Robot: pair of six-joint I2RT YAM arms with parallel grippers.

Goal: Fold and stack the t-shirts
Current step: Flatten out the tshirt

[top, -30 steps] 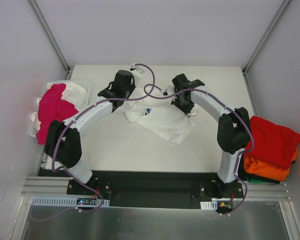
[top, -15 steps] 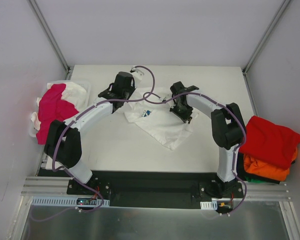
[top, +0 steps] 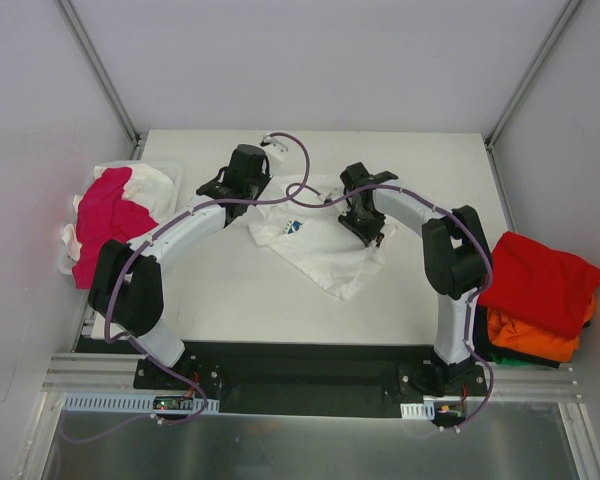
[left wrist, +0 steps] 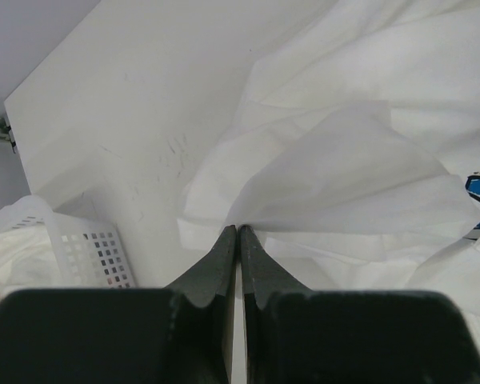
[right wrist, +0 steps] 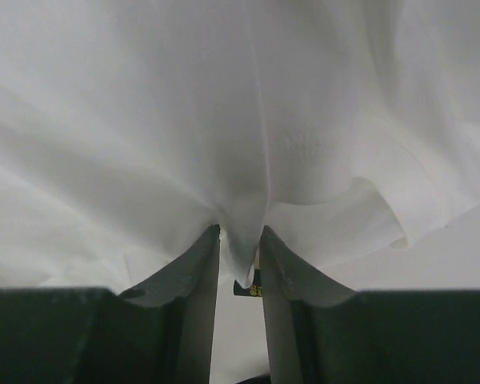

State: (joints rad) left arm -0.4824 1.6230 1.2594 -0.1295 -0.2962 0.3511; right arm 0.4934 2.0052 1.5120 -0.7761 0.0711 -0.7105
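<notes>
A white t-shirt (top: 325,255) with a blue print (top: 295,226) lies crumpled at the middle of the table. My left gripper (top: 248,200) is at its left edge. In the left wrist view the gripper (left wrist: 238,230) is shut on a thin corner of the white cloth (left wrist: 360,176). My right gripper (top: 372,230) is at the shirt's right edge. In the right wrist view the gripper (right wrist: 240,240) is closing on a fold of the same cloth (right wrist: 224,120) between its jaws. A red tee (top: 540,275) lies on an orange one (top: 530,335) at the right edge.
A white basket (top: 170,178) at the left holds a magenta-pink tee (top: 105,225) and white cloth (top: 140,180); its mesh wall shows in the left wrist view (left wrist: 92,248). The table's side walls rise close on both sides.
My right arm has come down onto the shirt. The shirt has barely changed shape. The left arm has hardly moved.
</notes>
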